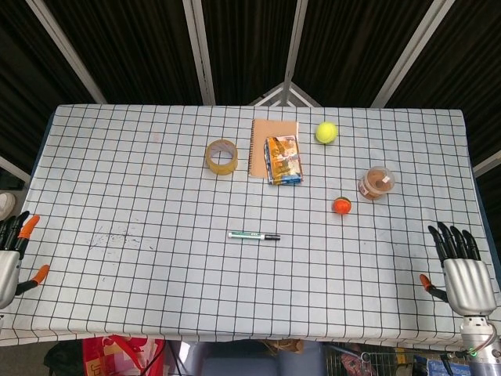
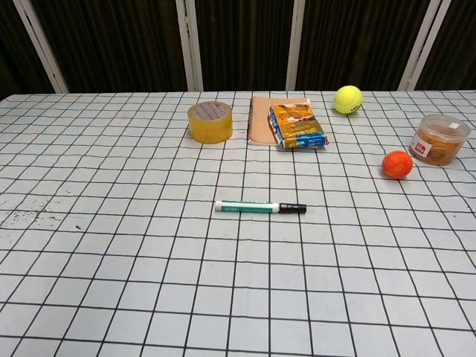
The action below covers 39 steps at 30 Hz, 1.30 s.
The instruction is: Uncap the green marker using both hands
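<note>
The green marker (image 1: 254, 235) lies flat in the middle of the checked table, its black cap end pointing right; the chest view shows the same marker (image 2: 259, 207) with the cap on. My left hand (image 1: 9, 262) is at the table's left front edge, fingers apart, holding nothing. My right hand (image 1: 462, 270) hovers over the right front corner, fingers spread and empty. Both hands are far from the marker. Neither hand appears in the chest view.
At the back stand a tape roll (image 1: 221, 157), a notebook (image 1: 262, 137) with a snack packet (image 1: 283, 160) on it, and a tennis ball (image 1: 326, 131). A plastic tub (image 1: 376, 182) and a small orange ball (image 1: 341, 205) sit to the right.
</note>
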Motion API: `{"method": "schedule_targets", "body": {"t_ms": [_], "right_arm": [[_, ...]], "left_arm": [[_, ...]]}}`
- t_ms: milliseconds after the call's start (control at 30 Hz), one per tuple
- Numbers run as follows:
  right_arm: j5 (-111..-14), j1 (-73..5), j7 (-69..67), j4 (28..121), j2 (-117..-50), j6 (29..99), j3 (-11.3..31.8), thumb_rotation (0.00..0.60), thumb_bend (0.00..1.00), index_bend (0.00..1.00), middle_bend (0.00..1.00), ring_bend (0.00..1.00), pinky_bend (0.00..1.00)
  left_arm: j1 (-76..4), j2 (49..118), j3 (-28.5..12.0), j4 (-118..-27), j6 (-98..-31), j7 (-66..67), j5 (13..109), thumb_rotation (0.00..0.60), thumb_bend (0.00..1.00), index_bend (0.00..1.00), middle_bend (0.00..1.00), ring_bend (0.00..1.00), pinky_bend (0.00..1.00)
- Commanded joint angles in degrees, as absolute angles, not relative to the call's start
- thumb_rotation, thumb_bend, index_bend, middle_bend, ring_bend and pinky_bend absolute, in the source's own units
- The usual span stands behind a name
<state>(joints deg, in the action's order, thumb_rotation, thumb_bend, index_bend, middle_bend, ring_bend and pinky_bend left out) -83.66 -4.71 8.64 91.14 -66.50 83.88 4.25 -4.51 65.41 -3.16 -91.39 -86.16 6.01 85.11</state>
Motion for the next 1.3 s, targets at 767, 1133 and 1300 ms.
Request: {"method": "schedule_targets", "body": {"t_ms": [767, 1133, 1300], "right_arm": [[-81.56, -6.9, 15.94, 93.41, -68.61, 80.53, 4.54, 0.6, 0.25, 0.08, 0.07, 0.03, 0.06], [-79.04, -7.81, 19.53, 93.43, -70.45, 78.93, 4.84, 0.6, 0.25, 0.08, 0.07, 0.03, 0.06], [-77.71, -8.07, 19.81, 92.31, -71.46, 78.03, 4.88, 0.6, 0.25, 0.08, 0.07, 0.03, 0.06]], "left_arm": [[-29.6, 66.82, -19.87, -81.06, -62.64, 25.3, 50.09, 0.6, 0.38, 0.09, 0.0, 0.0, 0.0], [-39.34, 76.99, -21.4, -67.8, -56.55, 26.64, 46.52, 0.6, 0.38, 0.1, 0.0, 0.0, 0.0], [-43.6, 80.93, -21.55, -64.98, -57.38, 29.02, 48.22, 0.6, 0.38, 0.1, 0.0, 0.0, 0.0]]}}
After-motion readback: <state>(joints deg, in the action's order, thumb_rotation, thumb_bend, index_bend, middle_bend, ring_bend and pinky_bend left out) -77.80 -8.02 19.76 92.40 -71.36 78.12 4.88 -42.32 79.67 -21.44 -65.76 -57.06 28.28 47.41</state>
